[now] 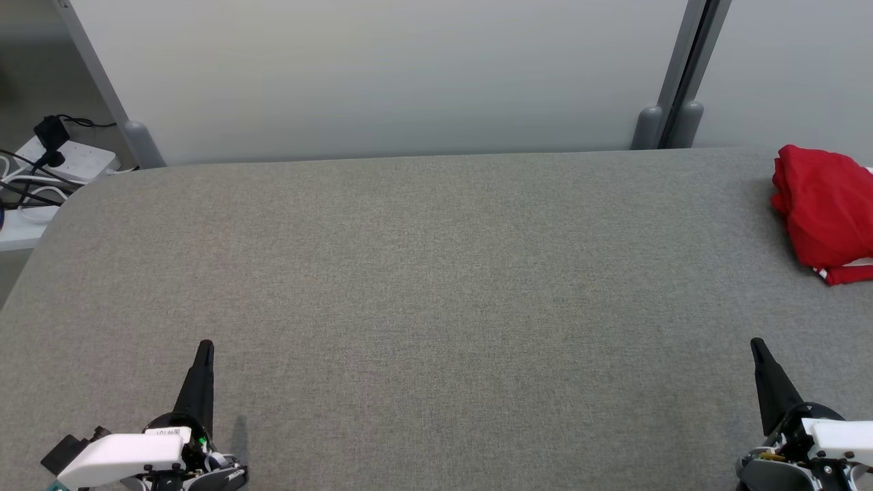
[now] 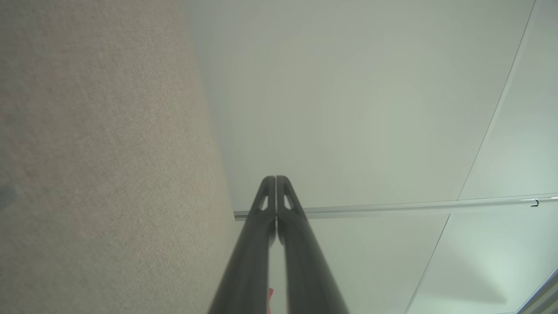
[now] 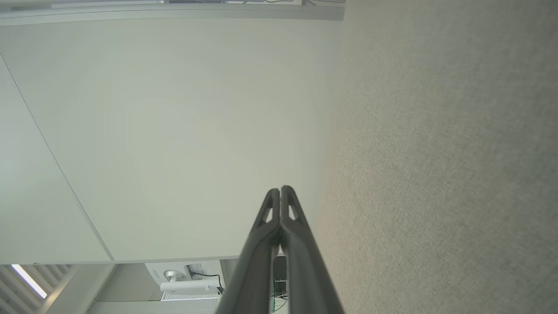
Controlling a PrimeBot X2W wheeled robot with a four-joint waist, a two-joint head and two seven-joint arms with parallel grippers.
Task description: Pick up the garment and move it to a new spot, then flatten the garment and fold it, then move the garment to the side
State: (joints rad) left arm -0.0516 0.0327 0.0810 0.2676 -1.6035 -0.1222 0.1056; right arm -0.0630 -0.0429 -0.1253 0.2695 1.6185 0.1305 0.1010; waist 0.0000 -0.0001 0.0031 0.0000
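The garment (image 1: 825, 215) is a bunched red cloth with a white-striped hem, lying at the far right edge of the grey fabric table (image 1: 436, 286) in the head view. My left gripper (image 1: 204, 349) rests at the lower left, far from the garment, fingers pressed together and empty. At the lower right my right gripper (image 1: 756, 345) sits shut and empty, roughly a forearm's length in front of the garment. In the left wrist view the left gripper (image 2: 276, 179) shows its tips touching. The right wrist view shows the right gripper (image 3: 280, 189) with tips touching too.
A pale partition wall (image 1: 382, 75) stands along the table's far edge, with two grey post feet (image 1: 672, 126) at the right. Beyond the table's left corner lie a white power strip (image 1: 65, 158) and black cables.
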